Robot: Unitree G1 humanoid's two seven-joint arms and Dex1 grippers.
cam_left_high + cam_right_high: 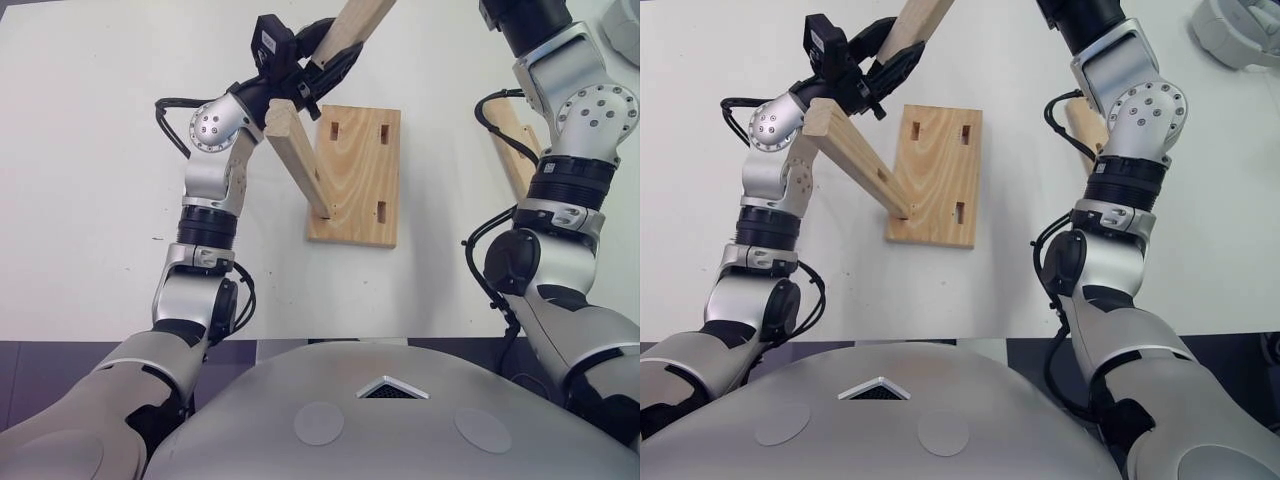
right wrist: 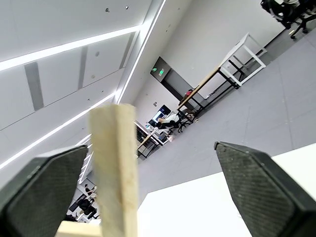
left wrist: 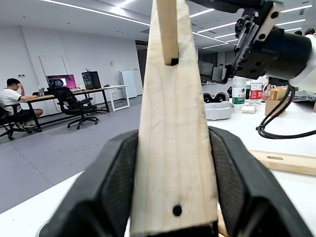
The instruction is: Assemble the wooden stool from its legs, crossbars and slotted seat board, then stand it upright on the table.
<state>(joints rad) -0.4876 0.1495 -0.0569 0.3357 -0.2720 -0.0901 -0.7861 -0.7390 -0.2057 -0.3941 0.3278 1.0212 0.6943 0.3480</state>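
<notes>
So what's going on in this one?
The left gripper is shut on one wooden leg, held above the table. A second leg slants down with its lower end at a corner slot of the seat board, which lies flat. The right gripper is open around a wooden piece. The stool is not yet assembled.

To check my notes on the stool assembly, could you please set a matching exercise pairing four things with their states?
1. seat board
2. leg
3. left gripper
4. spare wooden bar

A. fingers shut on a wooden piece
B. on the table beside the right arm
C. flat on the table
D. lower end in a board slot

Pairs: 1-C, 2-D, 3-A, 4-B
</notes>
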